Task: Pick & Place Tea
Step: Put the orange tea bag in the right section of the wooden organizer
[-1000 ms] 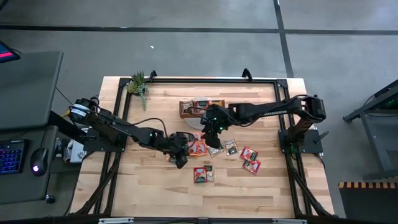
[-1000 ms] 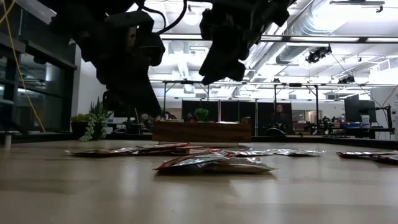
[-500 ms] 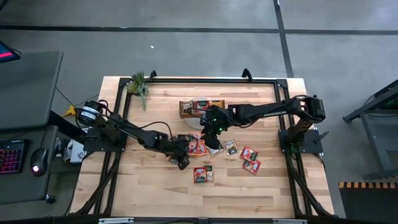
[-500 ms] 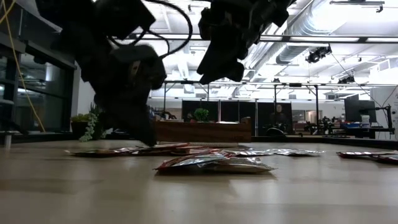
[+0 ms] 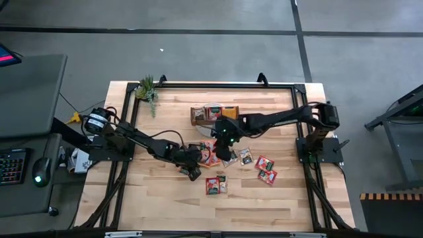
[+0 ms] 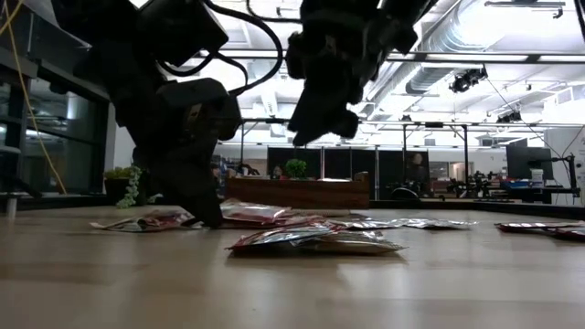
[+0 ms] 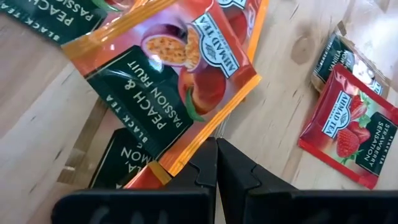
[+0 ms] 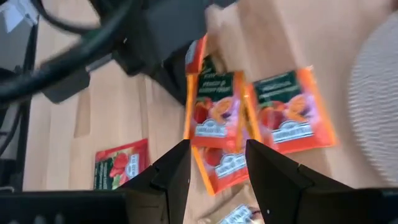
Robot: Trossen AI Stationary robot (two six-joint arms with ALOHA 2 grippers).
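While the orange peach sachet (image 7: 180, 81) lies tilted on the table's middle, overlapping its neighbours | left gripper (image 7: 216, 163) presses down at its edge, fingers pressed together | right gripper (image 8: 214, 163) hovers above, fingers spread, holding nothing | red strawberry sachet (image 7: 354, 134) lies apart, flat | wooden tray (image 5: 213, 113) stands farther back
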